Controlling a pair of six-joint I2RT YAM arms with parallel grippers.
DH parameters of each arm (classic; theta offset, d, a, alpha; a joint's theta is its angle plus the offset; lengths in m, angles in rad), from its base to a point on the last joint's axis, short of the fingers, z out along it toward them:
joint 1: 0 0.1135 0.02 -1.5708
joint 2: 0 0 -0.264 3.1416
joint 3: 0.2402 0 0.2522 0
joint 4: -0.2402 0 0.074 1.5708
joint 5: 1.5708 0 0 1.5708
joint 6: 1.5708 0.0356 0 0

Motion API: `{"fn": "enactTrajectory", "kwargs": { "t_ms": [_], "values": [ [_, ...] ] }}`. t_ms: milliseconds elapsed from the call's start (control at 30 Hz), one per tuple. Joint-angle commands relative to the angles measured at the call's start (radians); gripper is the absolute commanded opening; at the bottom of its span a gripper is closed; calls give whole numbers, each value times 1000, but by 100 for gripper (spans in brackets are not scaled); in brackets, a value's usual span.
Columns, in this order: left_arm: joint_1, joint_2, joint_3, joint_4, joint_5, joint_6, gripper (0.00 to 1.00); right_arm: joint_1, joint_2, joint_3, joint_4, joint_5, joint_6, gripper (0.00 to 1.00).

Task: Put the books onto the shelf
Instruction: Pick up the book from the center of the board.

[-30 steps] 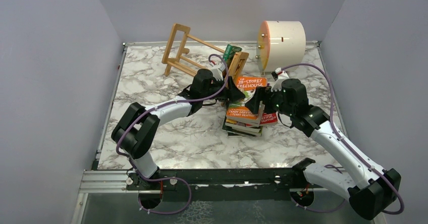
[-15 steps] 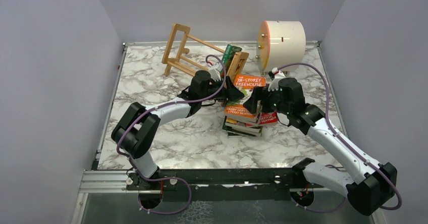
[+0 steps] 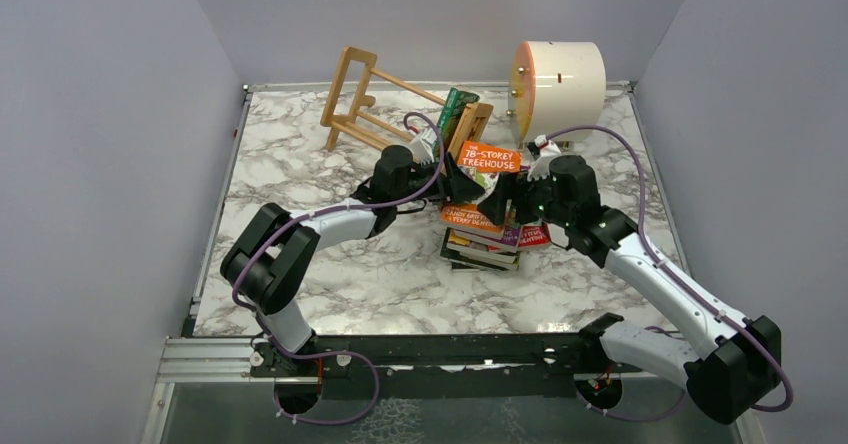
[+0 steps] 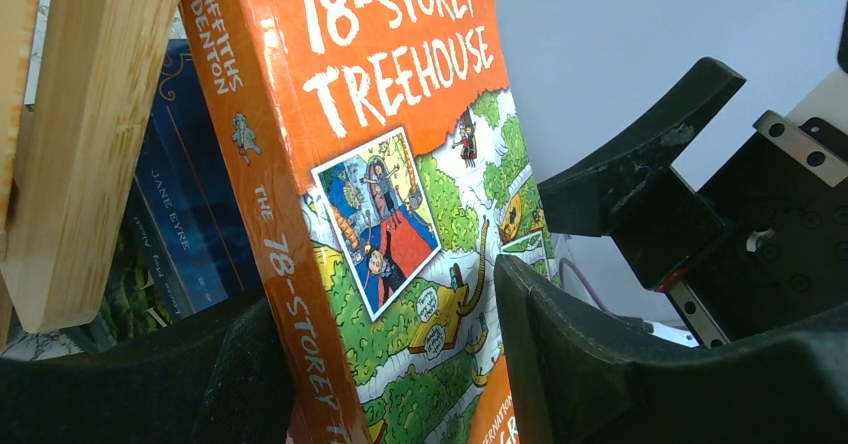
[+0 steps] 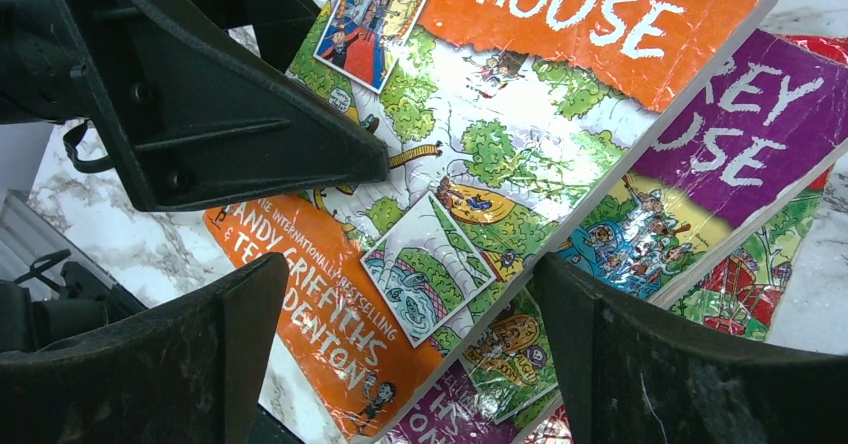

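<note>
Left wrist: my left gripper (image 4: 390, 349) is closing on the orange 78-Storey Treehouse book (image 4: 380, 114), spine at my left finger. The shelf (image 4: 90, 134) post stands just left of it, with a blue Jane Eyre spine (image 4: 170, 214) beyond. My right gripper (image 5: 408, 274) is spread wide, holding nothing, facing that same cover; a purple-covered book (image 5: 740, 124) lies to its right.

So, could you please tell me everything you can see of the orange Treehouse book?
The orange book is a glossy paperback titled 78-Storey Treehouse, with white lettering, a green tree scene and a creased spine. It is raised and tilted above the stack of books, between the left tool's open fingers, beside the wooden shelf.
</note>
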Motion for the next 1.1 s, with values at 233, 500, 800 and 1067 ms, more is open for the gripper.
{"fn": "enactTrajectory", "kwargs": {
  "t_ms": [233, 500, 800, 1067],
  "values": [
    [-49, -60, -10, 187, 150, -67, 48, 13, 29, -44, 149, -174, -1, 91],
    [-46, -97, -52, 188, 114, -66, 33, 13, 32, -39, 136, -167, -9, 91],
    [-46, -119, -64, 188, 113, -69, 15, 13, 1, -43, 110, -126, -4, 91],
    [-45, -172, -5, 106, 88, 2, 0, 13, -93, -67, 77, -13, 12, 92]
  ]
}}
